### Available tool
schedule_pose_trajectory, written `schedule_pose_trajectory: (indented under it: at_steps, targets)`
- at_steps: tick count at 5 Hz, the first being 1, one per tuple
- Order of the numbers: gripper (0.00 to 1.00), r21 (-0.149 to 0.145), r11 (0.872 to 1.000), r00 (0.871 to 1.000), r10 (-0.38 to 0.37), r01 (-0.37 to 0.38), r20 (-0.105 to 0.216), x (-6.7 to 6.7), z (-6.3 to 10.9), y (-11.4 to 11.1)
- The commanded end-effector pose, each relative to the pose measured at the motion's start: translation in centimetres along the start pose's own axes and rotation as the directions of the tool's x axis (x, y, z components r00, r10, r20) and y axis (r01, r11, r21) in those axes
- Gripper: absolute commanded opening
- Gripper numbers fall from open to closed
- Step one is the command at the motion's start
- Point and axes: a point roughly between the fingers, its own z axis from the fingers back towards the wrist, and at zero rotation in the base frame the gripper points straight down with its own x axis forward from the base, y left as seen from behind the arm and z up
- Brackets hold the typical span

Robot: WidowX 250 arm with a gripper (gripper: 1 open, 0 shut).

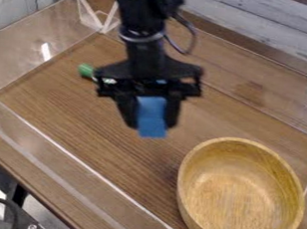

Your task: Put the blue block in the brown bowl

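One pincer closed around one blue block, one brown bowl nearby, one green-and-white tube.

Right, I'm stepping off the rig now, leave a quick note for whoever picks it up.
Claw: shut on the blue block, above the table.
Brown bowl: at the near right, the block not over it.
Done: block gripped and lifted.
Left: carry it over the bowl, lower, release.
Green-and-white marker tube: on the table behind the arm, not part of the job.
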Motion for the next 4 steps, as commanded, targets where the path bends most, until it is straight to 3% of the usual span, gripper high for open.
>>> schedule_pose_trajectory:
  at_steps: [1, 3, 4]
  targets:
    - [0.00, -0.038, 0.999, 1.000, 0.005, -0.004, 0.026, -1.6, 0.5, -2.4]
    - [0.00, -0.063, 0.998, 1.000, -0.030, 0.030, 0.004, -5.0, -1.4, -6.1]
    - [0.00, -0.067, 0.997, 0.999, -0.050, 0.049, -0.004, -5.7, -2.9, -6.8]
